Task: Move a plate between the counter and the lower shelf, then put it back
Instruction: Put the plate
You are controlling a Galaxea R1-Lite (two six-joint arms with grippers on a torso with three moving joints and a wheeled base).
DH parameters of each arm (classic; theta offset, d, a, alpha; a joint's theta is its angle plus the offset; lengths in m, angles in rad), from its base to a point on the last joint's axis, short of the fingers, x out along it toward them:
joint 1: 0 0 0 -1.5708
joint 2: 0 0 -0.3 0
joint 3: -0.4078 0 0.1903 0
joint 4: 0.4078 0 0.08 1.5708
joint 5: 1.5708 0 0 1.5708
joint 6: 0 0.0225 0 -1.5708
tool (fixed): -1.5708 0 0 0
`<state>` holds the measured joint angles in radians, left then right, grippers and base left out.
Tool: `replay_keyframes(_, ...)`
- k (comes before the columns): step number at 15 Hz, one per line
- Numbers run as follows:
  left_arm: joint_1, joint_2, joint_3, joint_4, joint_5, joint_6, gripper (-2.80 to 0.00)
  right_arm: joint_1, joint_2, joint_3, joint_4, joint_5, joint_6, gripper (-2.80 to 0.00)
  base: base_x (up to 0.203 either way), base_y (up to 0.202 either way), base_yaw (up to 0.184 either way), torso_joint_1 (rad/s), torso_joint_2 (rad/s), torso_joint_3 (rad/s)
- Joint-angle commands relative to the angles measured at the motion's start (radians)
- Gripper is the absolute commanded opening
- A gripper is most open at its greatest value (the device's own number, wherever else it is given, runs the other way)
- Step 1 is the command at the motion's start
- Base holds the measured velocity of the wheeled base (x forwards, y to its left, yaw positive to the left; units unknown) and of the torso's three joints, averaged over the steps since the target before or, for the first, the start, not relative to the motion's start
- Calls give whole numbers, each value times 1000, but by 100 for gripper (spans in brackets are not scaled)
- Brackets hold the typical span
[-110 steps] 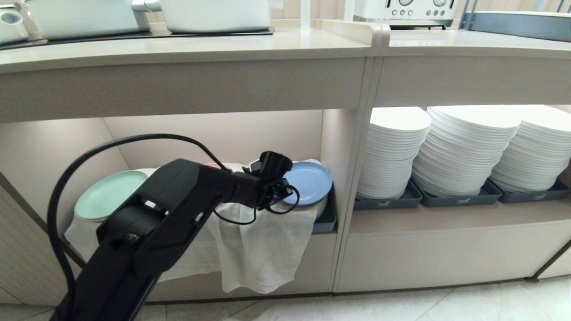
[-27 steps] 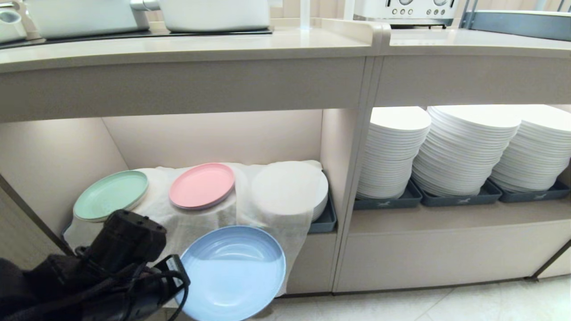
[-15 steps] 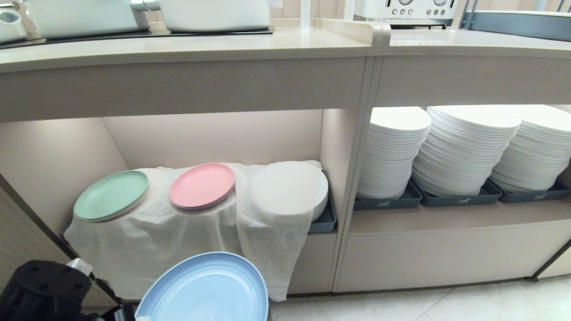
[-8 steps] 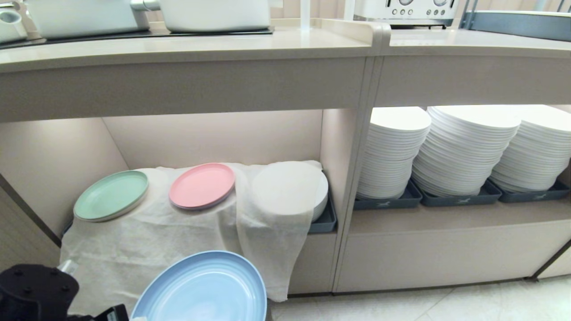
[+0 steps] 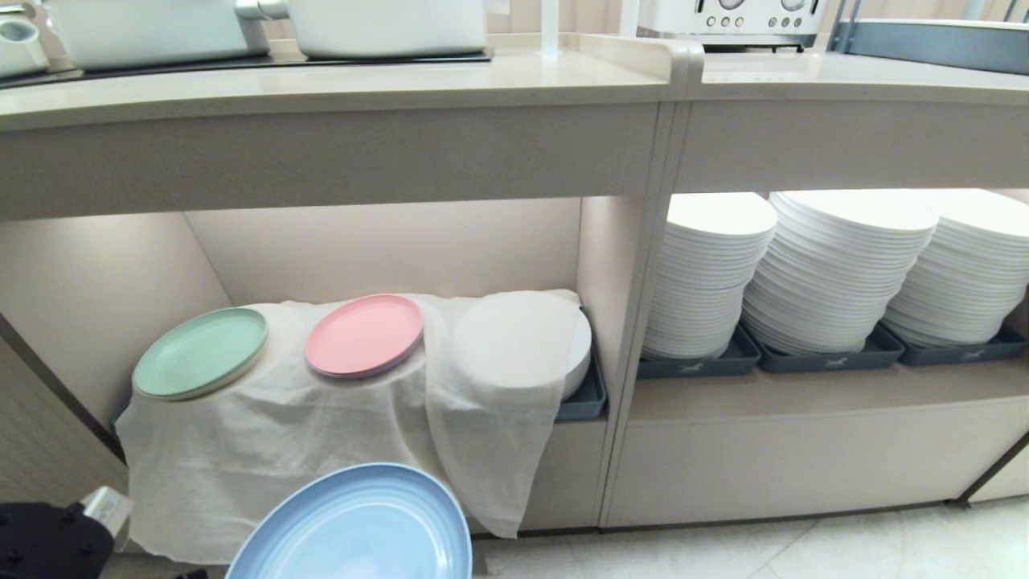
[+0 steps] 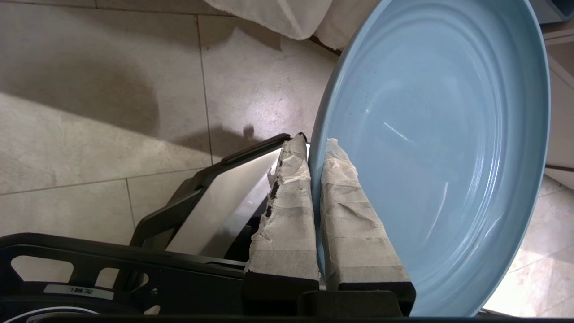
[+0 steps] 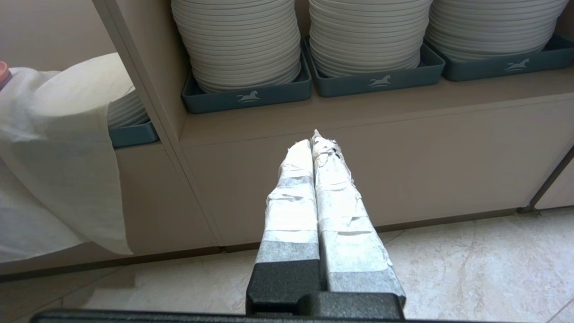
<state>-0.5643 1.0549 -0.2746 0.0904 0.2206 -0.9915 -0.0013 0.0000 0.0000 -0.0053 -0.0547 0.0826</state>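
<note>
Lower now: plate (image 5: 354, 527), bottom cut off; left fingers (image 6: 287, 197) clamp rim; right fingers (image 7: 291, 197) together.

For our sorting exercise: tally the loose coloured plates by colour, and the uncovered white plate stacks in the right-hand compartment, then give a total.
Light blue plate: 1
Mint green plate: 1
Pink plate: 1
White plate stacks: 3
Total: 6

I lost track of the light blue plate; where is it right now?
The plate is off the lower shelf, low at the head view's bottom left, in front of the white cloth, its rim clamped by the left gripper.
</note>
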Motion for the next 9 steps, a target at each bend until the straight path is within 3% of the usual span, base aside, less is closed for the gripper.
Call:
replay_keyframes(1, 0, -28, 11, 2, 2, -6, -280, 0, 0, 0, -1, -1, 0, -280, 0, 0, 0, 0, 0, 0)
replay_keyframes(9, 0, -41, 14, 22, 0, -6, -280, 0, 0, 0, -1, -1, 0, -280, 0, 0, 0, 0, 0, 0)
